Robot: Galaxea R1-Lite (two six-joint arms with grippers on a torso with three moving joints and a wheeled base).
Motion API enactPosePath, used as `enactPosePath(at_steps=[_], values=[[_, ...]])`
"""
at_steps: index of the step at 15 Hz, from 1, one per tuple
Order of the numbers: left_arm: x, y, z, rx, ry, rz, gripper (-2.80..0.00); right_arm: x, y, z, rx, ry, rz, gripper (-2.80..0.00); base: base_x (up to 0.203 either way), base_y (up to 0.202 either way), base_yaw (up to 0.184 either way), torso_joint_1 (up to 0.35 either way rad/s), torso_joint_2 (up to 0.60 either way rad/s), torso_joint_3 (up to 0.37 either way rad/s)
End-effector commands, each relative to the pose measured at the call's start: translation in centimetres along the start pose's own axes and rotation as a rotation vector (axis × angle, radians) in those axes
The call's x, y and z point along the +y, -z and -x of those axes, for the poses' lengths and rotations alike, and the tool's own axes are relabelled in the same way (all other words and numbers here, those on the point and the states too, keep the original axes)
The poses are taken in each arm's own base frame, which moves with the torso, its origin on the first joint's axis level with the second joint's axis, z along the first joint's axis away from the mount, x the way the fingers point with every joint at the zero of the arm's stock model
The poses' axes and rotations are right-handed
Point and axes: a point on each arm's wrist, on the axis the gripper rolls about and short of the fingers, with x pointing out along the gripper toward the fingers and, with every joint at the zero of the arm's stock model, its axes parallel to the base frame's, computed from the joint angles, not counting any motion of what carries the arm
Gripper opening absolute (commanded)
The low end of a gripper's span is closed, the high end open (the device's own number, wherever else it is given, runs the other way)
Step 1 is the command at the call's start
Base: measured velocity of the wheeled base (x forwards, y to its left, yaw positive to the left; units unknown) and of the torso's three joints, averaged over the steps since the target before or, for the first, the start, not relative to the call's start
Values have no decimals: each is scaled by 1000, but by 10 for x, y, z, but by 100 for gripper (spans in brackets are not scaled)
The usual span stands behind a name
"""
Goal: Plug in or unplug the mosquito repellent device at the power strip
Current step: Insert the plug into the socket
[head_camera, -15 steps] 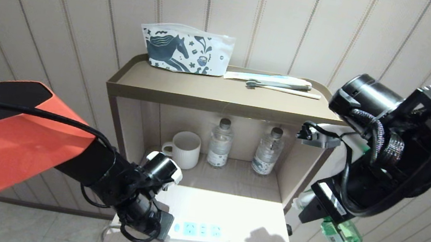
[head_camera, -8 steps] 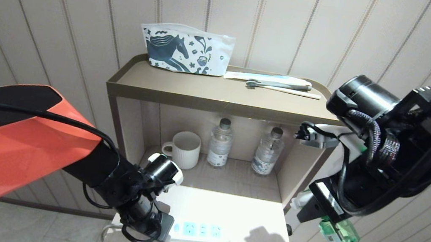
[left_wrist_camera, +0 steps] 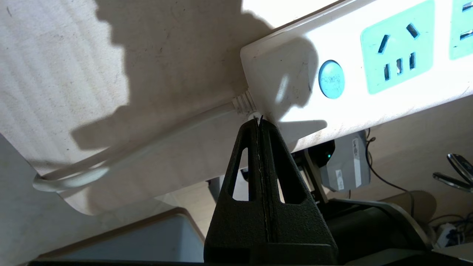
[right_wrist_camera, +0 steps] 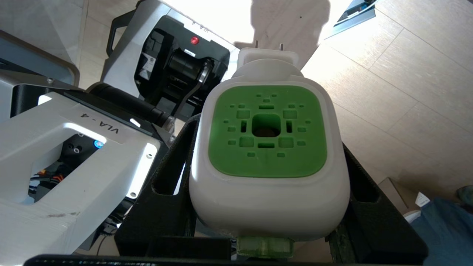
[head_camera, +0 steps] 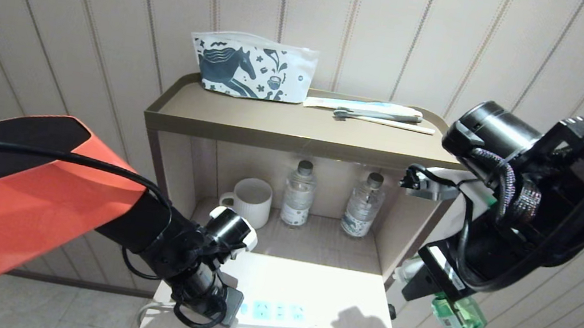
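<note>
Right wrist view shows our right gripper point(right_wrist_camera: 269, 177) clamping the mosquito repellent device point(right_wrist_camera: 268, 155); "VLA - 4" marks the base. Our left gripper point(left_wrist_camera: 259, 123), fingers pressed together, touches the power strip point(left_wrist_camera: 354, 74).

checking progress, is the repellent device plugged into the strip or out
Out. The mosquito repellent device sits in the right gripper with prongs bare, off beside the power strip.

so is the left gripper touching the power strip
Touching. In the left wrist view the shut left gripper has its tips pressed against the power strip at its end corner, beside the cord exit, with no gap showing.
</note>
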Motion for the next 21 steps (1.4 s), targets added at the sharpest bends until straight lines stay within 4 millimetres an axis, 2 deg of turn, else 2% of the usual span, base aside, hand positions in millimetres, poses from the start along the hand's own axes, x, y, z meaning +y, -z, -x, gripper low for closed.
enactPosePath(at_steps=[1,6,10,16,18,21], values=[[-3,0,-2,1,3,-6,-280,0,1,1,2,-1,0,-280,0,0,0,0,0,0],[-9,-1,-5,2,7,-16,-280,0,2,3,-2,-1,-1,-280,0,0,0,0,0,0],[-23,-7,-2,-1,20,-43,-280,0,2,3,-2,-1,-2,-280,0,0,0,0,0,0],[-35,-6,-9,16,25,-63,-280,-4,2,4,-7,4,-1,-280,0,0,0,0,0,0],[-35,-7,-2,1,27,-58,-280,-4,1,4,-6,4,-1,-280,0,0,0,0,0,0],[-35,-6,29,-40,41,-54,-280,-4,1,3,-4,3,1,-280,0,0,0,0,0,0]])
